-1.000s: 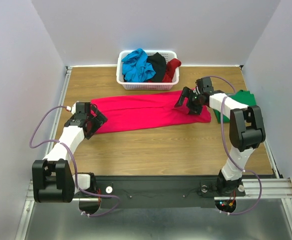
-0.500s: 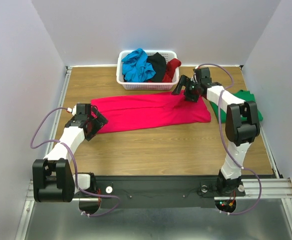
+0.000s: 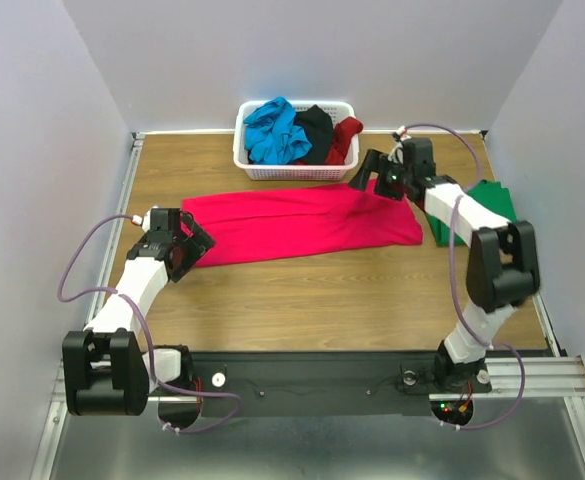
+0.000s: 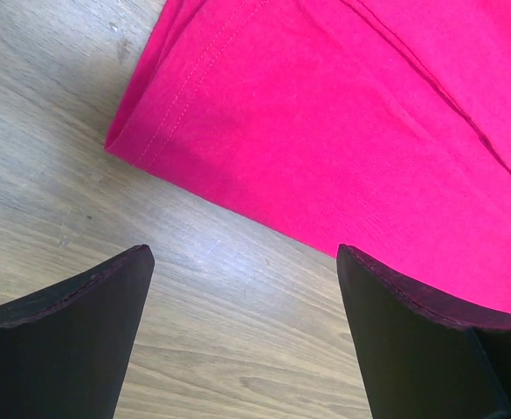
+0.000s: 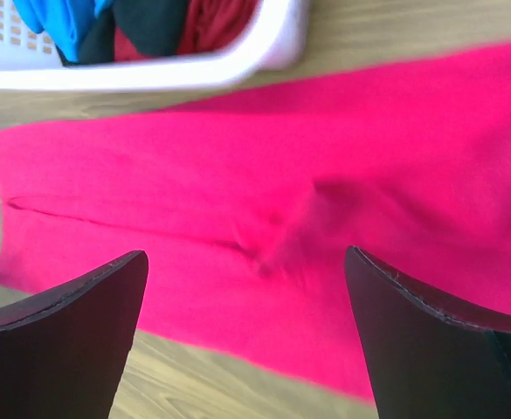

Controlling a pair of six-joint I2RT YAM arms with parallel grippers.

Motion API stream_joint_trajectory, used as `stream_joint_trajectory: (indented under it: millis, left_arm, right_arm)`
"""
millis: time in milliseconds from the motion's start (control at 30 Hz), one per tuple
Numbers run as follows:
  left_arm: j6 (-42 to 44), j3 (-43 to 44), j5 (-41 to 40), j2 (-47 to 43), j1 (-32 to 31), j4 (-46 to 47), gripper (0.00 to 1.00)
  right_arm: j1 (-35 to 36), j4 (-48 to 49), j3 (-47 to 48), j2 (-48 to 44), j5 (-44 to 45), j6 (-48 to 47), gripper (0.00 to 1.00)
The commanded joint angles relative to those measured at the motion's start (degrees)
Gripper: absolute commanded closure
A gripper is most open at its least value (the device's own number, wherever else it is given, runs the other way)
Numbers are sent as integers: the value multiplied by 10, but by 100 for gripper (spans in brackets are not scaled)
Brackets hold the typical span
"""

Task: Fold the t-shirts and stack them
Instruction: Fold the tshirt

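While the pink-red t-shirt (image 3: 302,222) lies flat as a long folded band across the middle of the wooden table (image 3: 322,290), the left gripper (image 3: 192,244) hangs at its 9 o'clock end with the fingers spread wide and nothing between them. The right gripper (image 3: 368,178) is over the shirt's 1 o'clock corner, also spread apart and empty. The green t-shirt (image 3: 484,205) lies at 3 o'clock on the table, and the white basket (image 3: 282,171) at 12 o'clock holds the blue t-shirt (image 3: 272,130), the black t-shirt (image 3: 317,128) and the dark red t-shirt (image 3: 346,138).
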Motion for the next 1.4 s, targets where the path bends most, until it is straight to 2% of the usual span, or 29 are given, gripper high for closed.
stream_joint_trajectory:
  millis: [0,67,167,233,267,300,333,367,500,733,1133,1367]
  left_arm:
    - [6,7,-2,-16,2,3,2]
    - [7,3,2,-14,2,5,2]
    - [10,2,3,-10,2,8,2]
    - [10,2,4,-7,2,13,2]
    - [9,1,4,-8,2,17,2]
    - [9,0,3,-6,2,18,2]
    - [9,-1,4,-5,2,19,2]
    - [8,-3,3,-5,2,20,2]
    - [7,-10,4,-3,2,27,2]
    - [8,-11,3,13,2,31,2]
    - [10,-12,3,26,2,39,2]
    - [12,-12,4,32,2,44,2]
  right_arm:
    - [6,33,-106,-112,91,-4,0]
    - [6,33,-158,-160,149,-10,0]
    - [6,33,-191,-162,170,-56,6]
    - [6,31,-177,-146,166,-78,23]
    - [6,32,-171,-131,167,-81,46]
    - [6,34,-163,-122,169,-84,64]
    - [6,34,-145,-112,171,-91,75]
    - [5,34,-133,-98,171,-96,80]
    - [6,33,-88,-31,173,-101,86]
    - [6,34,-39,21,173,-105,89]
    - [6,41,-114,-25,172,-85,91]
    - [6,57,-96,13,174,-85,91]
